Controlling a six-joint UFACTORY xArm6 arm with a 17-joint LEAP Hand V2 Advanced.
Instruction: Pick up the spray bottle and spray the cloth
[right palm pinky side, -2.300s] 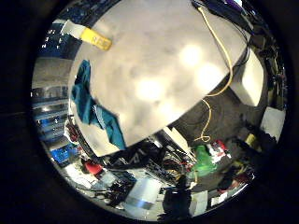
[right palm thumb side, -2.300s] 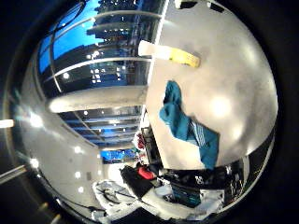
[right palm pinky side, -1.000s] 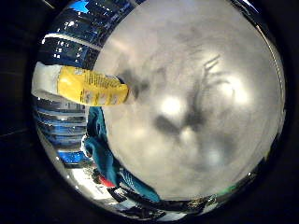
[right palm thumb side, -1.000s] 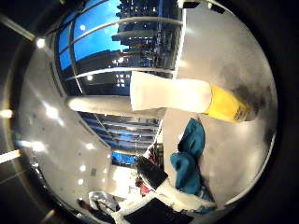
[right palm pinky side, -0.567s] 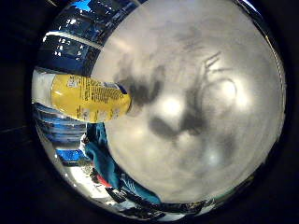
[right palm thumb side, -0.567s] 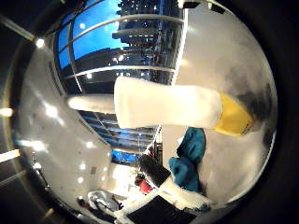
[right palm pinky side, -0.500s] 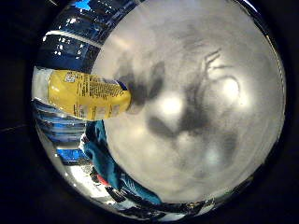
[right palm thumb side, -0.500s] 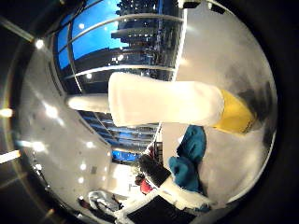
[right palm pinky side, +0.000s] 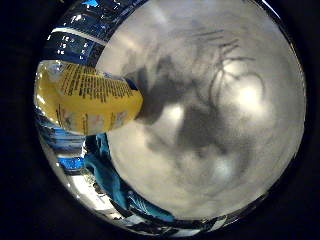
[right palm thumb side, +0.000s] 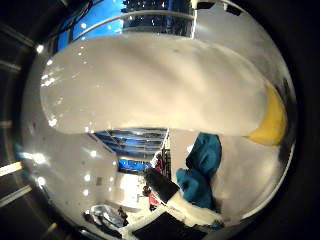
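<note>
The spray bottle stands on the pale round table (right palm pinky side: 230, 130). In the right little finger side palm view its yellow labelled body (right palm pinky side: 85, 97) fills the table's edge and is close to the palm. In the right thumb side palm view its white upper part (right palm thumb side: 150, 85) fills much of the picture, with the yellow body (right palm thumb side: 270, 122) at one end. The teal cloth (right palm thumb side: 203, 160) lies crumpled on the table beside the bottle; it also shows in the right little finger side palm view (right palm pinky side: 105, 160).
Dark finger-shaped shadows (right palm pinky side: 200, 95) lie across the tabletop beside the bottle. Tall windows with a blue sky (right palm thumb side: 125, 15) and a lit room with furniture (right palm thumb side: 160, 195) lie beyond the table's edge.
The camera has come much closer to the bottle: its yellow body and white top have grown to fill far more of each view. The shadows on the table have spread.
</note>
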